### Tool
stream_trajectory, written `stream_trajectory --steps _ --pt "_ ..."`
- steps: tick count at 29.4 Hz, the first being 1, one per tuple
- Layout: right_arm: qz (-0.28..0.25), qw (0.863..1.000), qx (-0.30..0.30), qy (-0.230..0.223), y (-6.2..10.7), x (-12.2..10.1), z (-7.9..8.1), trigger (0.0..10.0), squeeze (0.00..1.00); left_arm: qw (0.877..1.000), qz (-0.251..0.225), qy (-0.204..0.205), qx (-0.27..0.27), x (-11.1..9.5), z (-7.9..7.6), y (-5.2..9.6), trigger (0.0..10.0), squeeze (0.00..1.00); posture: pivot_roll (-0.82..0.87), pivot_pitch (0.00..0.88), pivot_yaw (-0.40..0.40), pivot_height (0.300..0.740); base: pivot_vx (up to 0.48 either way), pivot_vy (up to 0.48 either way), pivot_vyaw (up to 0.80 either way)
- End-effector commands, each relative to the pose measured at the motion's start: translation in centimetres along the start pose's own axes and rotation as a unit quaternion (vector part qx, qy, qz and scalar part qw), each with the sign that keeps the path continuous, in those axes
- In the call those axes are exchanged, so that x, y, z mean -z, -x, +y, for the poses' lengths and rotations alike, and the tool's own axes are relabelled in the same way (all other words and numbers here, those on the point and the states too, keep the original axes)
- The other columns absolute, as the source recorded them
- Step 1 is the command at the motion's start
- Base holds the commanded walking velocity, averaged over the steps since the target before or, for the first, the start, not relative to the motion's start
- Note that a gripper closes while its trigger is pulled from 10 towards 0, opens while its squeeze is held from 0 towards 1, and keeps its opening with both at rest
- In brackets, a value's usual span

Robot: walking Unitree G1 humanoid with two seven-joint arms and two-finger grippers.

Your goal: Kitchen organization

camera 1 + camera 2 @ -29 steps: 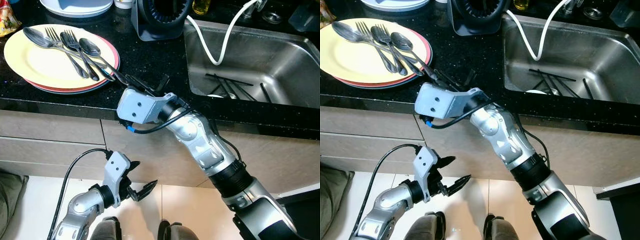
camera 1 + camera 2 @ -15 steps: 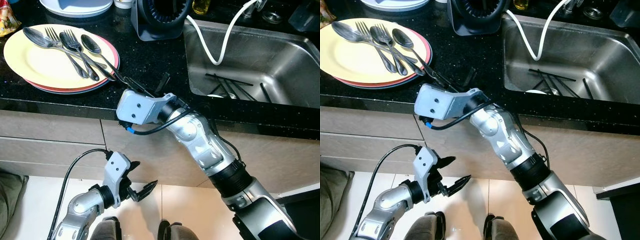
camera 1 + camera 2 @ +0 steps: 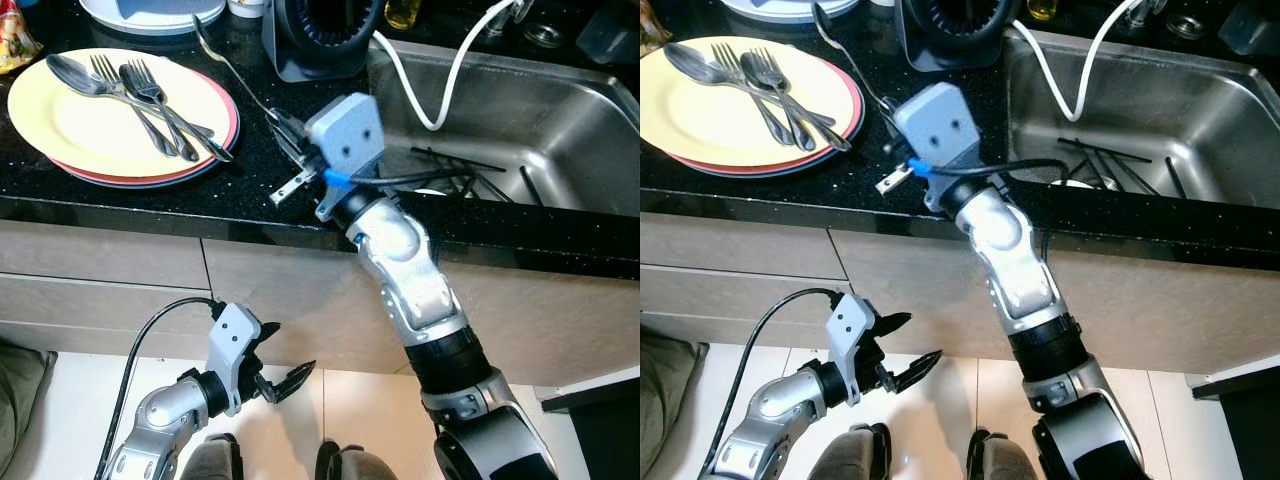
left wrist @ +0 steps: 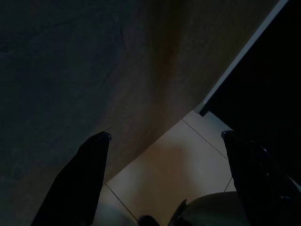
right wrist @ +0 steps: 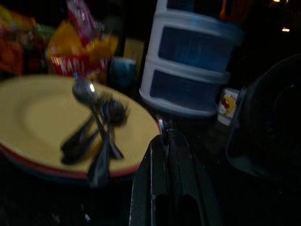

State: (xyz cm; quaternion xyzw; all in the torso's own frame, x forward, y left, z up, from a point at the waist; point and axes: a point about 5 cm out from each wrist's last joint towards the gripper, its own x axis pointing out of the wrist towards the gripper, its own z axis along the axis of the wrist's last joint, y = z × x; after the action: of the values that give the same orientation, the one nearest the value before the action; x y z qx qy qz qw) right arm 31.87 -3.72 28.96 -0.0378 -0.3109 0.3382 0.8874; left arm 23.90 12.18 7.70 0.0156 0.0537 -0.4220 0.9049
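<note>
Spoon (image 3: 228,62) clamped in right fingers (image 3: 292,133); left fingers (image 3: 283,377) apart; yellow plate (image 3: 60,125) w/ cutlery (image 3: 140,100).

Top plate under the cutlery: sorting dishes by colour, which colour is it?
Pale yellow; the top plate shows best in the left eye view.

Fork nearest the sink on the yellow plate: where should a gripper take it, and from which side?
Probably by its handle tip, coming from the counter's front edge. The fork lies flat, tines among other cutlery on the yellow plate, while that tip pokes past the rim, free. The right gripper is shut on a spoon.
</note>
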Motion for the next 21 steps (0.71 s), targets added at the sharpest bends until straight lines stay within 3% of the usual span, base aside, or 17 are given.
stream_trajectory --steps 1,4,12,17,20,21 --pt "-0.016 0.999 0.014 -0.032 0.4 -0.6 -0.8 0.0 0.0 1.0 0.006 0.005 0.01 0.4 -0.5 0.1 10.0 0.0 0.14 0.202 -0.07 0.74 0.0 0.0 0.0" --pt "-0.037 0.993 0.038 -0.108 0.7 -1.1 -2.1 0.0 0.0 1.0 0.005 0.007 0.012 0.4 -0.6 0.0 10.0 0.0 0.14 0.205 -0.074 0.74 0.0 0.0 0.0" --pt "-0.049 0.983 0.065 -0.163 3.3 -1.2 -5.1 0.0 0.0 1.0 0.005 0.01 0.01 0.5 -0.8 0.2 10.0 0.0 0.13 0.213 -0.072 0.74 0.0 0.0 0.0" --pt "-0.033 0.987 0.102 -0.118 3.8 -0.9 -6.2 0.0 0.0 1.0 0.008 0.01 0.013 0.7 -0.9 0.3 10.0 0.0 0.13 0.214 -0.073 0.74 0.0 0.0 0.0" --pt "-0.055 0.974 0.204 -0.083 4.3 -2.0 -9.6 0.0 0.0 1.0 0.007 0.011 0.012 0.7 -0.9 0.2 10.0 0.0 0.13 0.215 -0.075 0.74 0.0 0.0 0.0" --pt "-0.059 0.972 0.214 -0.079 4.4 -2.2 -10.0 0.0 0.0 1.0 0.007 0.011 0.012 0.7 -0.9 0.2 10.0 0.0 0.13 0.215 -0.075 0.74 0.0 0.0 0.0"
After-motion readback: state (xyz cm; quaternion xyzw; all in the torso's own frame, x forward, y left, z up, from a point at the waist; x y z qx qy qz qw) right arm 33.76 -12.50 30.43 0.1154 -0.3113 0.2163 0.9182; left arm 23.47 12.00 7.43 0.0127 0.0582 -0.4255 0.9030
